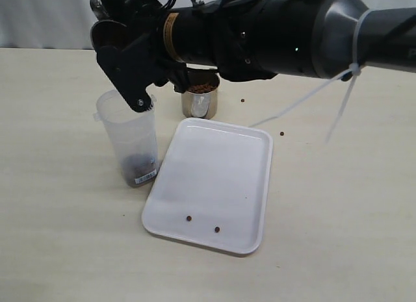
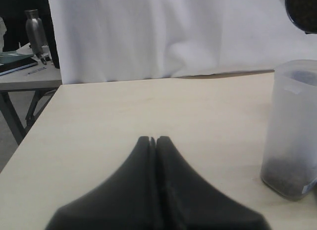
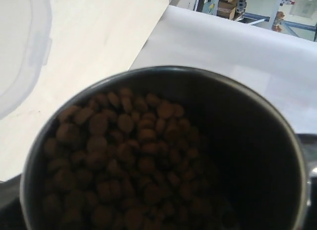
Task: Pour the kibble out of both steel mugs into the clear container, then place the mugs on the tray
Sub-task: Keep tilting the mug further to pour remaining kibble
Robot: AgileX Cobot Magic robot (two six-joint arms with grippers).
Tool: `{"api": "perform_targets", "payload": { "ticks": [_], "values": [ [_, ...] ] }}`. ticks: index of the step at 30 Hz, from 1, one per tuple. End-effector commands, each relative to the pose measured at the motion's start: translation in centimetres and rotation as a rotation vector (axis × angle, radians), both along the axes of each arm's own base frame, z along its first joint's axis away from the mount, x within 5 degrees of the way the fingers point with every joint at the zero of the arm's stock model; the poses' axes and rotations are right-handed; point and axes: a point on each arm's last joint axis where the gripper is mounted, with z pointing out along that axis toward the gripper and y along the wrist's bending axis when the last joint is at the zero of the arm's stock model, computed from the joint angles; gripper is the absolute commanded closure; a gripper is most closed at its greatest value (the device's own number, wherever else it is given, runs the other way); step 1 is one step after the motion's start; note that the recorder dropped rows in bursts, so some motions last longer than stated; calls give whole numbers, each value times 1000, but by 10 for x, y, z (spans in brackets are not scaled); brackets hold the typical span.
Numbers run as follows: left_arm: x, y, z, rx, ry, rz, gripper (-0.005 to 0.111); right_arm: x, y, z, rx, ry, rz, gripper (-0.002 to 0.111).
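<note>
Right gripper [image 1: 123,52] is clamping held mug [image 3: 247,131] above container [image 1: 130,143]; mug is carrying kibble [image 3: 124,141]; container is holding a little kibble at its bottom, standing just beside tray [image 1: 227,159]; second mug [image 1: 200,100], also filled, is sitting behind tray; two pellets [image 1: 188,218] are lying on tray; left gripper [image 2: 152,140] is sitting closed, empty, over table [image 2: 124,106].

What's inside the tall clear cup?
A little brown kibble sits at the bottom of the container. Above that it looks empty. The frosted wall and the label hide some pieces.
</note>
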Motion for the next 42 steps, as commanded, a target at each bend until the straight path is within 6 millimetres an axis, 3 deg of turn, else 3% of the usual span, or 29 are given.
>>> {"api": "perform_targets", "payload": {
  "ticks": [1,20,28,42],
  "values": [
    [0,0,3,-4,-12,2,107,-1,-1,0,-9,-9,-10,103],
    [0,0,3,-4,-12,2,107,-12,3,-7,-40,-7,-9,103],
    [0,0,3,-4,-12,2,107,-9,1,-6,-106,-100,-15,103],
    [0,0,3,-4,-12,2,107,-9,2,-6,-118,-116,3,103]
  ]
}}
